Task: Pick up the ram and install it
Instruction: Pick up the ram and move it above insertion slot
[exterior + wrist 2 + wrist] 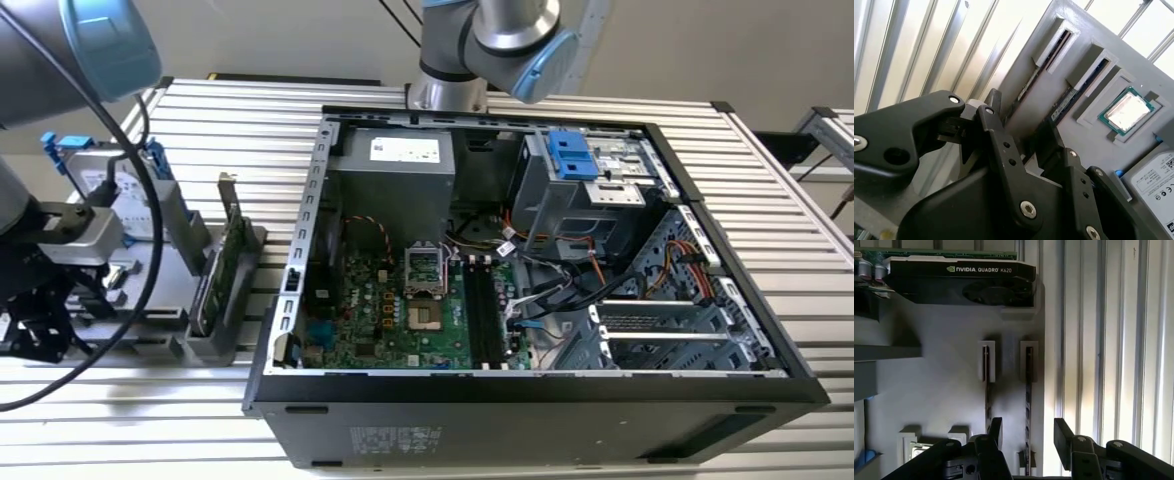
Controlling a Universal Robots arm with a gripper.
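pincer (1029, 427): released, jaws spread, nothing held. in the first wrist view it hovers over the grey holder (944, 390), with one finger on either side of the ram (1028, 390) and apart from it.

ram location: on edge in the holder's slot nearer the bare slats of the worktop (1114, 340). a second stick (987, 390) stands in the neighbouring slot, just outside one finger (996, 427) and so outside the gap.

governing relation: the ram's long axis runs along its slot, parallel to the finger faces and roughly on the gap's centreline. judgement: closure would bear on its broad sides, not its ends.

in the exterior view the holder sits to the exterior view's left of the open computer case (534, 390), well apart from the motherboard's memory slots (483, 315).
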